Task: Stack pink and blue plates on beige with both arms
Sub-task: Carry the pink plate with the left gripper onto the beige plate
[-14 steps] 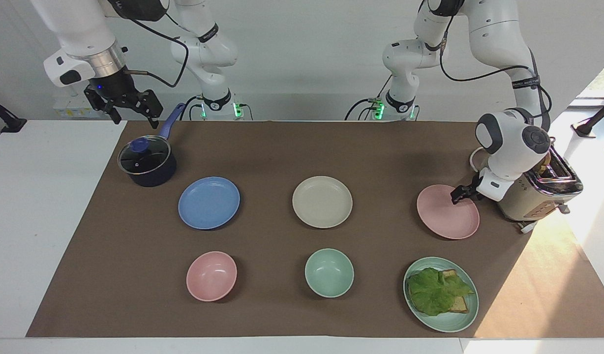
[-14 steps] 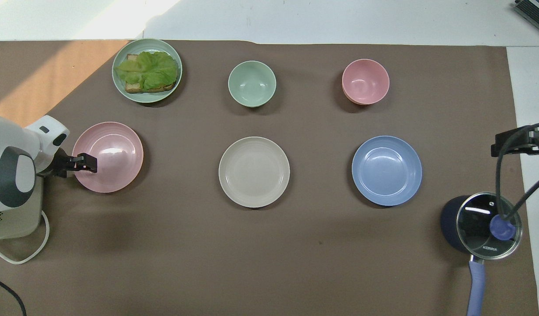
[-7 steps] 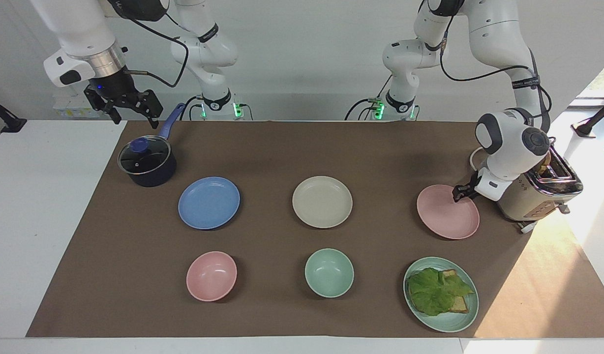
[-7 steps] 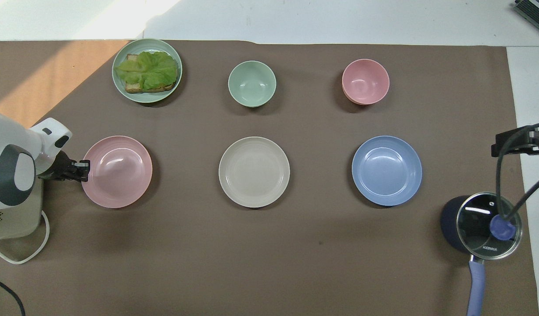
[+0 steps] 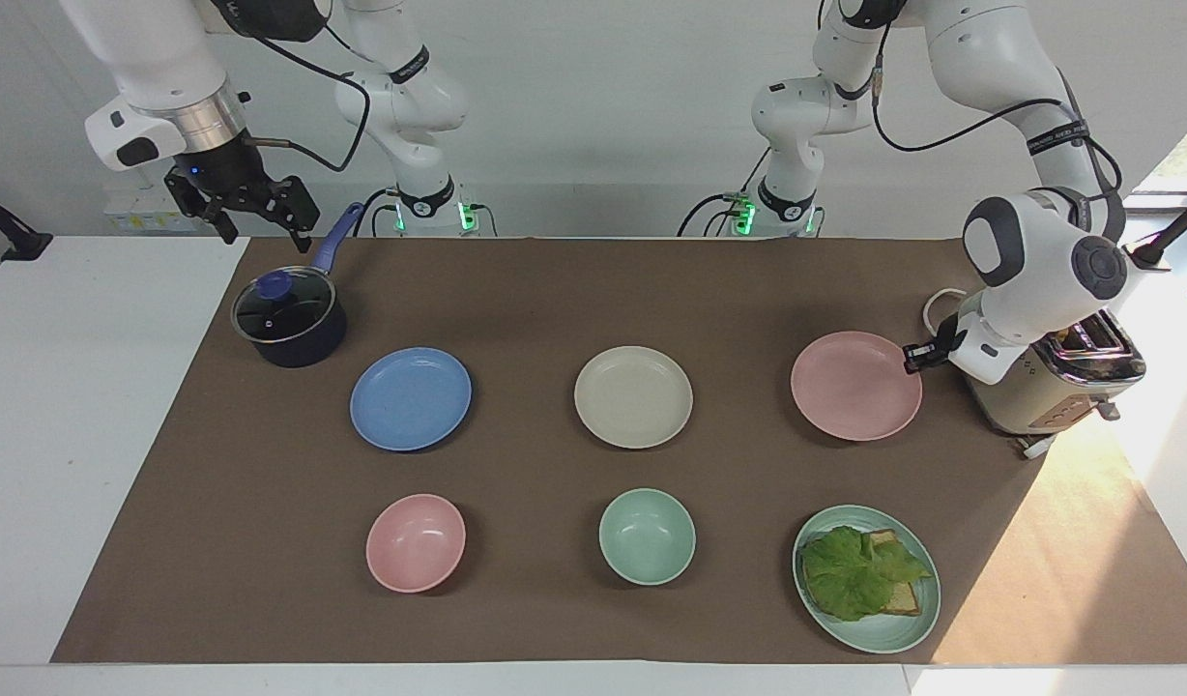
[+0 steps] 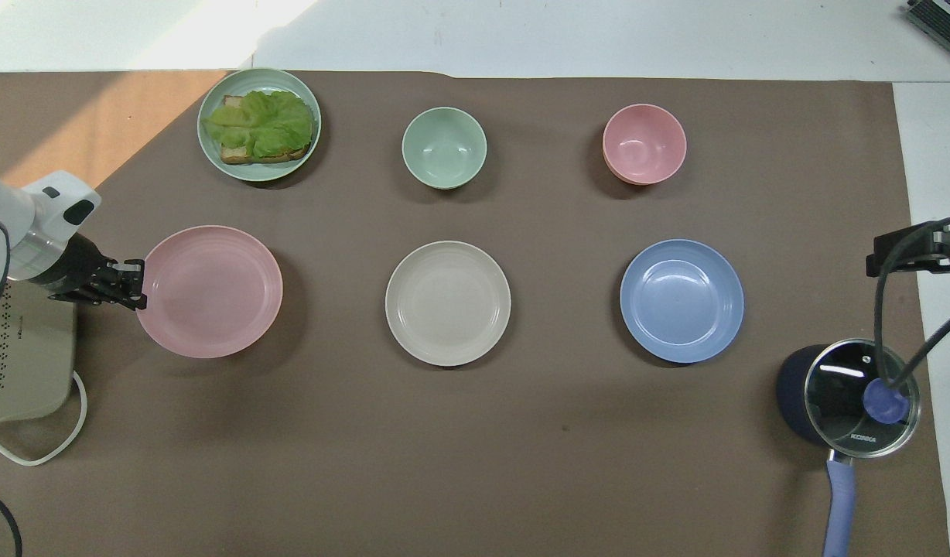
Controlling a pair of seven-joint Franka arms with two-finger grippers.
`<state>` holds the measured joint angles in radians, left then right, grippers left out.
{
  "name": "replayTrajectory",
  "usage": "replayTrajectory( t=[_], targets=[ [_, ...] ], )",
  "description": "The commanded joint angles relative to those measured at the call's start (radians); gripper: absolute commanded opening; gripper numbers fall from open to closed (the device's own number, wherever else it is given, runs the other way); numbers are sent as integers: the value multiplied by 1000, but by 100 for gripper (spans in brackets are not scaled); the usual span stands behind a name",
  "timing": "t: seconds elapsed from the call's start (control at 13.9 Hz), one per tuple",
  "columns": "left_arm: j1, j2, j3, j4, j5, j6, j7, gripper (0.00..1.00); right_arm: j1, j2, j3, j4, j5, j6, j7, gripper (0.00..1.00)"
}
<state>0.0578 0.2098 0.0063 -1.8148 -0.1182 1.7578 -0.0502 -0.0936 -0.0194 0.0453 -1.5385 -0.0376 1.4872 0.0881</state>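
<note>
**benchrat:** Looking at the left gripper [image 5: 914,359] first: it's pinched tight on the rim of the pink plate [image 5: 854,398], at the edge toward the left arm's end of the table. The plate sticks out flat from the fingertips toward the middle of the mat, and its shadow sits offset underneath, so it's lifted clear. Just on the wrist side of that gripper is the toaster [image 5: 1057,387].

**plate_guy:** And the right gripper [image 5: 255,208]?

**benchrat:** Hanging up in the air with its jaws spread wide, nothing in them. Right under it is the dark saucepan [image 5: 289,324] with the glass lid. That arm's just waiting.

**plate_guy:** Where's the rest of the stack?

**benchrat:** The beige plate [image 5: 633,396] is flat on the brown mat [image 5: 555,290], mid-table, well apart from both grippers and bare on top. The blue plate [image 5: 411,398] sits beside it, toward the right gripper's end, near the saucepan. Farther from the robots is a row with a pink bowl [image 5: 416,542], a green bowl [image 5: 647,536] and a green plate [image 5: 879,633] with lettuce on toast.
</note>
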Motion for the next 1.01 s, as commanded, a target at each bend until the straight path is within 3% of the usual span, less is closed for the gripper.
replayTrajectory(
  t=[0.0, 0.36, 0.5, 0.79, 0.93],
  targets=[
    [-117, 0, 11, 61, -38, -52, -188, 0, -11, -25, 4, -25, 10, -1, 10, 100],
    [-347, -10, 9, 39, -86, 74, -517, 0, -9, -24, 5, -25, 4, -4, 5, 100],
    [-404, -20, 11, 2, -106, 95, -554, 0, -8, -24, 7, -23, 7, -5, 5, 100],
    [-495, -7, 11, -112, -109, 296, -557, 0, -9, -25, 7, -25, 13, -10, 2, 100],
    [-503, -10, 11, -133, -109, 336, -553, 0, -9, -24, 5, -25, 13, 1, 4, 100]
  ],
)
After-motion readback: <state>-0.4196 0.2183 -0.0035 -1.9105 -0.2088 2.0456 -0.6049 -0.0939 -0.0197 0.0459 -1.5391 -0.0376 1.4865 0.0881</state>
